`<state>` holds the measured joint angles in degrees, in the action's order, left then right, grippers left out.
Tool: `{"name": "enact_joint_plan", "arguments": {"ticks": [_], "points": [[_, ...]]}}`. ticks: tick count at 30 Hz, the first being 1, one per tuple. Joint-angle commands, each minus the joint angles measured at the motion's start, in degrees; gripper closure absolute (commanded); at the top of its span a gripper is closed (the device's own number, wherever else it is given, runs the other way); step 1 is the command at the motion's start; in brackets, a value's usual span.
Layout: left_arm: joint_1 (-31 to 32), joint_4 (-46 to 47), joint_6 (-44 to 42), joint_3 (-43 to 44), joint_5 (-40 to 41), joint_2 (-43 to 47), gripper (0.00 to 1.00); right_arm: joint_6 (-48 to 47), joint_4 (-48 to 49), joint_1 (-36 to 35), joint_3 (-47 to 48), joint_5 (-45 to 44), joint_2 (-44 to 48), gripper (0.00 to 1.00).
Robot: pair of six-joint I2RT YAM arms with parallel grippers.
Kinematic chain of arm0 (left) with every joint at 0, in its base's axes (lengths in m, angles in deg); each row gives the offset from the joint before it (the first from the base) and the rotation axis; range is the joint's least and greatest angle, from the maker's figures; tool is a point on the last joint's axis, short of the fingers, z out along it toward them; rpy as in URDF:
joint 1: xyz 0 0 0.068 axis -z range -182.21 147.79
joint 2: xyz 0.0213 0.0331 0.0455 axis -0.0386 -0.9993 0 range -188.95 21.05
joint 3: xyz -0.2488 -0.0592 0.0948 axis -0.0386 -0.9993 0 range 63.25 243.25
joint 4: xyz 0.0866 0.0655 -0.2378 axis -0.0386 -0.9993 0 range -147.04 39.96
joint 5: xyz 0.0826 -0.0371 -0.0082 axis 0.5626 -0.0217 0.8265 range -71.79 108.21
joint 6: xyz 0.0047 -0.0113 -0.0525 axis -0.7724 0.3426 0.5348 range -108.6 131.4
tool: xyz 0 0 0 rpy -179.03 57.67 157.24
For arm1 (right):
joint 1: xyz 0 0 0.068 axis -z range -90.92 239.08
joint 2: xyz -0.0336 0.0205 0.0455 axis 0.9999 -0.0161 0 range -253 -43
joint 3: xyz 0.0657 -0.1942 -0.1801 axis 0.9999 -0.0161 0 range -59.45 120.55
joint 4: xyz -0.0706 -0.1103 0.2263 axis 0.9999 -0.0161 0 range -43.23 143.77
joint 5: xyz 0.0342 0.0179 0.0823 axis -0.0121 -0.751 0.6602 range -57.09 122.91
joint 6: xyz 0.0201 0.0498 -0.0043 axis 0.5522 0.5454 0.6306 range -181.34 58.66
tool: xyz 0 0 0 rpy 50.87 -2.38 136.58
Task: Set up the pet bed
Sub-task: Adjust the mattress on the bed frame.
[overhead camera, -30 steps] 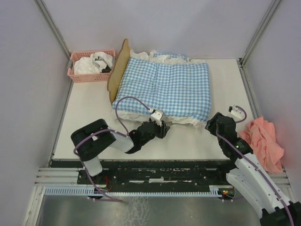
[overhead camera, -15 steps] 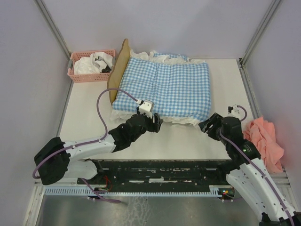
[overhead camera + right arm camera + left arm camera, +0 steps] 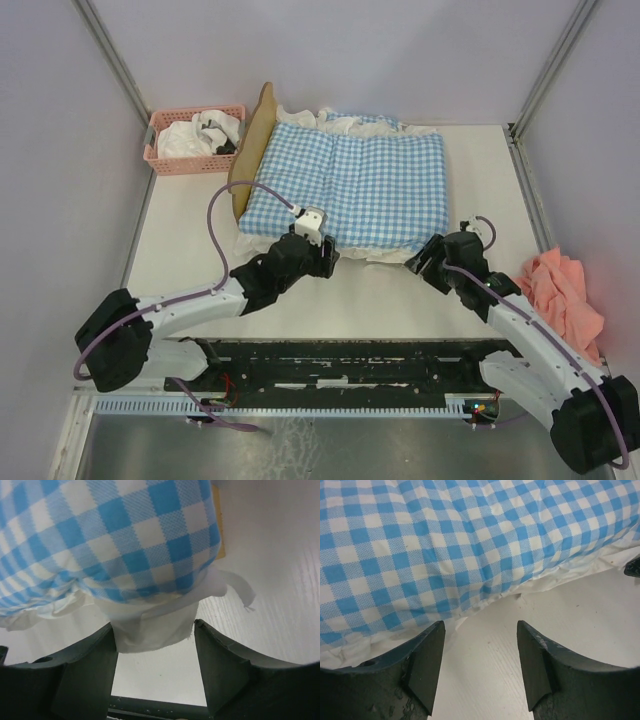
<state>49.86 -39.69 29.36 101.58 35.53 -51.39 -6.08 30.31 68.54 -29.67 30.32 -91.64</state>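
**Ana:** Where does the pet bed [image 3: 249, 150] sit?

**Ben:** Toward the far side of the table [image 3: 190, 240], running left to right. Its scalloped wooden headboard stands at the left end, just beside the pink basket [image 3: 180, 165] (which holds crumpled white cloth). The blue-and-white gingham bedding [image 3: 350, 180] lies over the rest of the frame and hides it from above.

**Ana:** And the left claw [image 3: 325, 262]?

**Ben:** It is at the near edge of the bedding, toward the headboard end. Its fingers [image 3: 427, 665] stand spread, with only bare table between them. The white ruffled hem lies just ahead of the tips.

**Ana:** What about the right claw [image 3: 426, 258]?

**Ben:** That one is at the near right corner of the bedding. It is spread too. A flap of the white ruffle hangs down between its fingers, which stand wide apart rather than pressed on it.

**Ana:** Anything else on the table?

**Ben:** A pink cloth [image 3: 562, 300] lies crumpled at the right edge, close to the right arm and apart from the bed.
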Motion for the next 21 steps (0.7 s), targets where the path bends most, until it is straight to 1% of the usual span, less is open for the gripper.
{"name": "enact_joint_plan", "arguments": {"ticks": [1,3,4,5,7,9,11,15,18,21], "points": [[-0.6,1.5,-0.4,1.7,-2.0,-1.5,0.34,-2.6,1.1,-0.2,2.1,-3.9,-3.2,0.37],[-1.1,1.2,0.1,1.4,-2.0,-2.0,0.35,-4.1,-0.2,-0.3,1.7,-6.2,-2.6,0.54],[-1.9,0.9,0.5,1.2,-2.0,-2.1,0.35,-4.6,-1.1,-0.2,1.4,-7.7,-2.0,0.68],[-2.4,0.8,0.7,0.8,-2.1,-2.3,0.36,-5.4,-1.6,-0.3,1.1,-9.0,-1.5,0.77],[-2.8,-0.1,0.2,0.3,1.0,-2.6,0.39,-6.9,-1.9,-0.2,0.5,-11.2,-0.8,0.89],[-3.2,0.0,0.3,-0.9,5.6,-3.0,0.40,-7.9,-1.7,-0.1,0.1,-12.5,-1.1,0.97],[-5.1,1.5,1.3,-2.7,6.1,-3.5,0.41,-8.0,-1.1,-0.2,-0.3,-12.9,-2.1,0.98],[-9.2,1.6,3.7,-4.2,3.2,-5.4,0.47,-7.4,-0.4,-0.2,-1.3,-14.7,-5.0,0.98],[-9.8,1.8,4.3,-5.2,1.7,-4.4,0.49,-6.9,-0.4,-0.2,-2.3,-17.6,-5.7,0.98],[-9.7,0.2,5.0,-5.3,0.6,-0.5,0.49,-7.1,-1.1,-0.2,-2.6,-19.7,-4.3,0.98]]}}
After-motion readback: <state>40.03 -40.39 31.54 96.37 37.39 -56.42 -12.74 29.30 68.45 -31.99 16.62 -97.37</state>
